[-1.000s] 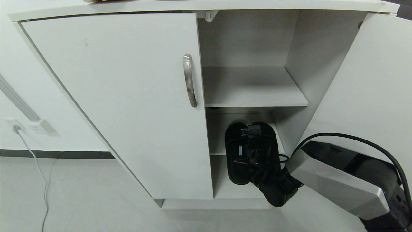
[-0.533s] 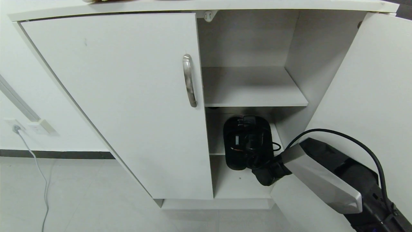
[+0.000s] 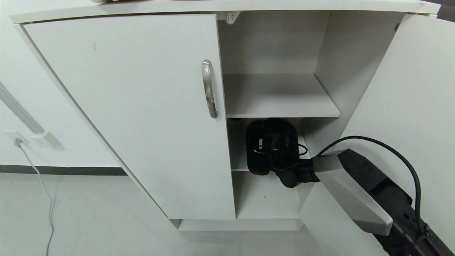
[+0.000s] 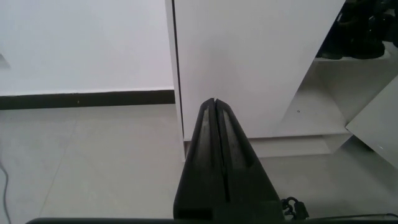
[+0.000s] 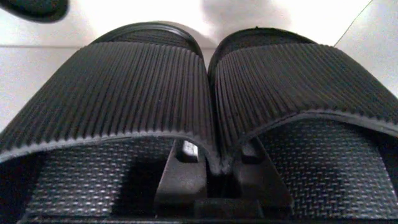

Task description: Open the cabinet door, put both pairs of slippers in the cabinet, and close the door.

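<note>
Slippers (image 3: 272, 147) pushed deeper, over the cabinet's (image 3: 320, 53) lower shelf (image 3: 237, 165).
My right gripper (image 5: 214, 163) clamps both by their inner straps; my left gripper (image 4: 214, 109), closed, hangs near the shut door's (image 3: 135, 106) bottom corner.

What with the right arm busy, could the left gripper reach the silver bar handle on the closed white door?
Probably yes: nothing covers the silver bar handle, and the shut, empty left gripper faces the closed white door.

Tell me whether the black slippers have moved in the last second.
Yes. The black slippers have slid deeper into the cabinet, and their far ends now sit under the upper shelf edge.
</note>
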Controlling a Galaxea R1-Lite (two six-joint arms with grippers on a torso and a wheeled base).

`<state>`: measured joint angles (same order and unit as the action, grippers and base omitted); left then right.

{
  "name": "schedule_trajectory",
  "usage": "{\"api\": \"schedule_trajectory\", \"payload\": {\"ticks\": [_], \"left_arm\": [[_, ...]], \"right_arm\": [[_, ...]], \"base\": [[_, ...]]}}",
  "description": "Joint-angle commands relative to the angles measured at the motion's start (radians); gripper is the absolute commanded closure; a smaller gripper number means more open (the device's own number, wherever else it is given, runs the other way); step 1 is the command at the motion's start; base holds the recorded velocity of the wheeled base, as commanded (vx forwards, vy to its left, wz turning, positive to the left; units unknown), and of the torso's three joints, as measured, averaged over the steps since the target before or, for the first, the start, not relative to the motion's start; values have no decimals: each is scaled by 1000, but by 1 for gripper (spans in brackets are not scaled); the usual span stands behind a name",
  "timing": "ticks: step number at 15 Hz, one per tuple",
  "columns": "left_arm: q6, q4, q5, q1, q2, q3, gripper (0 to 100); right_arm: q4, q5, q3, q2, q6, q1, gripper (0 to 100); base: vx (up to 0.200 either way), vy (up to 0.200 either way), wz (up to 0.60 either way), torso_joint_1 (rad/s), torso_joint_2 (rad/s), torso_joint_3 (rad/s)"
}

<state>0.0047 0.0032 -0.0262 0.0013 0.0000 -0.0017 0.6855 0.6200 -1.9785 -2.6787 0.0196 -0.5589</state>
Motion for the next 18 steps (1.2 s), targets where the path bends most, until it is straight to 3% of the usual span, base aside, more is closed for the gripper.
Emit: {"api": "schedule_trajectory", "payload": {"ticks": [1,10,11,16,18], "left_arm": [[0,0,0,0,2,0,100],[0,0,0,0,2,0,100],[0,0,0,0,2,0,100],[0,0,0,0,2,0,100],[0,0,0,0,2,0,100]], "right_arm": [[-27,-5,-21,-21,0,10,100],[-27,-23,-21,-23,11,17,100],[-27,-23,-21,-23,19,17,0],[14,-17,-20,2,17,10,0],[37,-17,96,53,16,-4,0]], "base": [[0,0,0,0,0,0],[0,0,0,0,0,0],[0,0,0,0,0,0],[0,0,0,0,0,0],[0,0,0,0,0,0]]}}
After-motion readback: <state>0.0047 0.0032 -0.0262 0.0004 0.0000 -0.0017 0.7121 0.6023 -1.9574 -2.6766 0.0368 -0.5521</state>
